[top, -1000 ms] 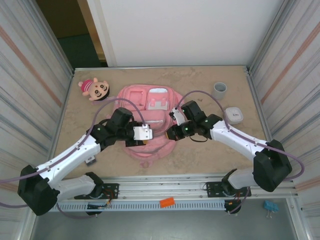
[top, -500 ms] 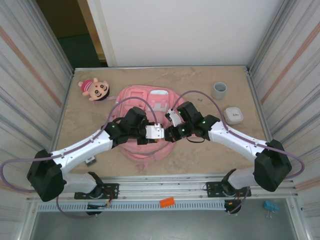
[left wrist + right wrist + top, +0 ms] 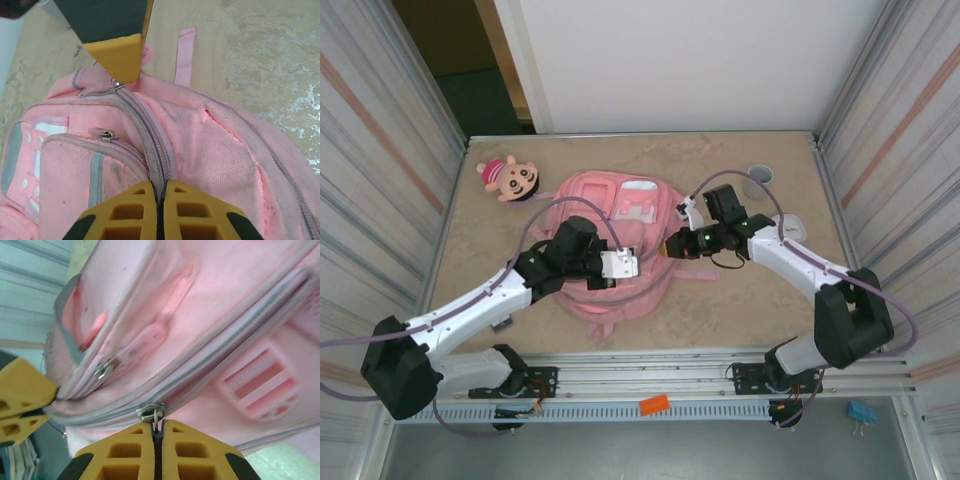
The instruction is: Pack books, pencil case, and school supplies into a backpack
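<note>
Sandy tabletop (image 3: 740,300), pink backpack (image 3: 582,195), left jaws and right jaws tight together on its zip (image 3: 150,140).

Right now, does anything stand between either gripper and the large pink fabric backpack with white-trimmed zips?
Nothing visible does. The left gripper is shut on the zip seam of the large pink fabric backpack, and the right gripper is shut on a metal zip pull at its side.
</note>
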`<state>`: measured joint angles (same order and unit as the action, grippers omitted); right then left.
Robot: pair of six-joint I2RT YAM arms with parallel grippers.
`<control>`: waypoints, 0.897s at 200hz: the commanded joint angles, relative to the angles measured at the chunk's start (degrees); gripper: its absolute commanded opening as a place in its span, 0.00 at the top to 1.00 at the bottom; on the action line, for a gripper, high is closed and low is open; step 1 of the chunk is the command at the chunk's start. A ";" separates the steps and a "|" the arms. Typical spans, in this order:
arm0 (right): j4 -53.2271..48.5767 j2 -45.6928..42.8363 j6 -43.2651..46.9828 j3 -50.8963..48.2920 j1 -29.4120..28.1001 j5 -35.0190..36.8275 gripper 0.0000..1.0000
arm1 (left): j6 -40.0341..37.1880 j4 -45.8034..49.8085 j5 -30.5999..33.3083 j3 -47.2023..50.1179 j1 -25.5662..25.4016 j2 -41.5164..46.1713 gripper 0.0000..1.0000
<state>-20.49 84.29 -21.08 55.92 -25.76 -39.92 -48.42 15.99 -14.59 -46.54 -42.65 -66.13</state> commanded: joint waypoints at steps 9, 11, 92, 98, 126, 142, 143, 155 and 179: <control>-0.09 6.64 1.39 6.33 6.36 6.72 1.00 | -1.18 6.09 -4.00 1.80 0.89 4.28 1.00; -0.08 7.00 1.44 6.64 6.41 6.73 1.00 | -1.13 6.08 -4.14 1.81 0.84 4.26 1.00; -3.49 3.09 0.36 7.97 6.16 6.07 0.72 | 15.58 1.28 -3.37 -0.94 3.25 3.47 0.39; -4.12 1.70 0.05 7.57 5.97 6.79 0.67 | 18.06 1.08 -4.08 -1.29 4.38 3.92 0.36; -5.64 -5.40 -2.49 4.46 4.78 12.31 0.56 | 31.34 -0.42 -4.43 -1.23 12.45 6.69 0.33; -5.30 -8.38 -4.66 2.97 3.06 14.29 0.55 | 38.79 -0.77 -2.44 0.05 17.54 7.70 0.32; -5.28 -8.50 -4.80 2.92 2.90 14.36 0.55 | 39.17 -0.73 -2.28 0.14 17.88 7.73 0.32; -5.24 -9.48 -5.87 2.39 0.54 15.78 0.54 | 42.74 0.11 -0.98 1.04 21.17 7.72 0.32; -4.14 -8.54 -7.50 2.34 -5.69 18.92 0.54 | 50.54 1.07 1.02 2.92 26.21 6.43 0.31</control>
<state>-24.12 74.83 -25.43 59.22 -26.57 -25.32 -10.52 16.14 -15.79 -45.87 -19.90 -59.16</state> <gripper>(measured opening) 0.457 0.686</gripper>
